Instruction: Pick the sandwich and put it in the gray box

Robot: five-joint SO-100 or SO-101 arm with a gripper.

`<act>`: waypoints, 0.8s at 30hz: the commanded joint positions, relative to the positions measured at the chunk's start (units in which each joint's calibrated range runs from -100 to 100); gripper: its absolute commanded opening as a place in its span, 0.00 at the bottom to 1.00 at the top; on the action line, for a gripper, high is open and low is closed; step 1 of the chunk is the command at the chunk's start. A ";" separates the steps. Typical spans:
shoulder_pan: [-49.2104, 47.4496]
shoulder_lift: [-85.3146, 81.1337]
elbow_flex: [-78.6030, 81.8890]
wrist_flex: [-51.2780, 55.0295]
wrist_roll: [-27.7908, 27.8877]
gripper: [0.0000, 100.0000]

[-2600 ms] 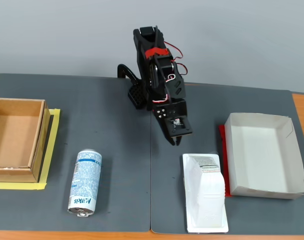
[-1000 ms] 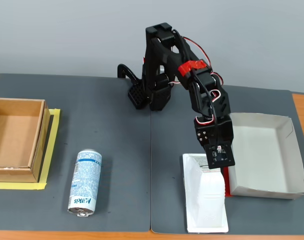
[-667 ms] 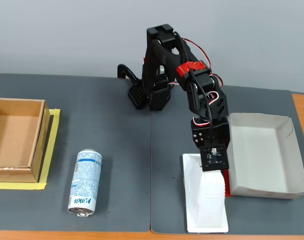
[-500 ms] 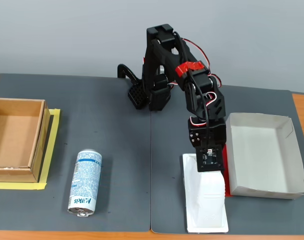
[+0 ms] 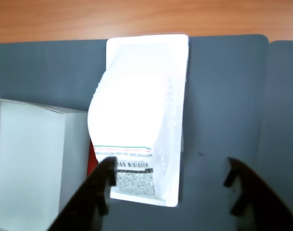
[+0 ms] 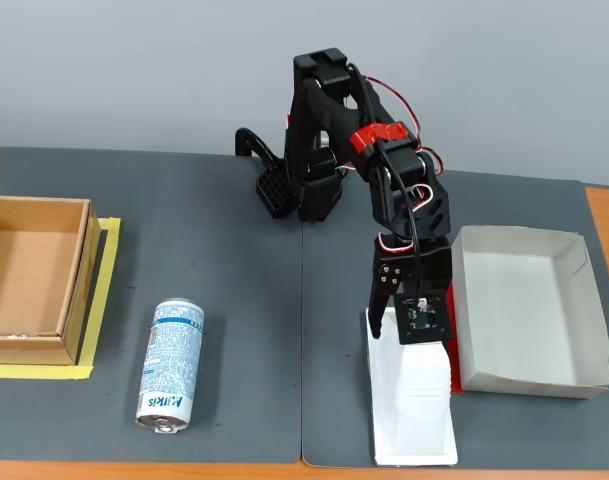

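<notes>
The sandwich (image 6: 414, 405) lies flat on the dark gray mat of the desk (image 6: 234, 300), just left of the gray box (image 6: 529, 375) in the fixed view, a white wedge of glossy plastic rising from a flat rectangular rim. Up close in the wrist view, the sandwich (image 5: 136, 110) glares almost pure white, its domed shell showing a faint dimpled edge, and a printed label with a thin red-and-green line, a barcode and speckled gray print sits at the near end. That label is lost in the fixed view, hidden under the gripper (image 6: 399, 335), which hangs over the pack's far end with its jaws partly open. The wrist view confirms it: the gripper (image 5: 170, 185) shows two black fingers partly apart, the left one overlapping the label corner, the right one over bare mat, nothing held. Beside the pack in the wrist view stands the pale matte wall of the gray box (image 5: 31, 159), with a sliver of red between them. Only the fixed view takes in the blue-white can (image 6: 171, 365) lying on its side and the brown cardboard box (image 6: 34, 280) on yellow tape at the left, well apart from the sandwich.
</notes>
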 commanded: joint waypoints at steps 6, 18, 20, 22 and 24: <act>-0.79 0.24 -2.99 0.05 3.76 0.26; -2.73 3.80 -3.08 -0.90 5.12 0.27; -2.73 4.31 -3.08 -0.90 5.12 0.27; -2.58 4.56 -3.08 -0.90 5.12 0.27; -2.51 4.65 -3.08 -1.94 5.33 0.27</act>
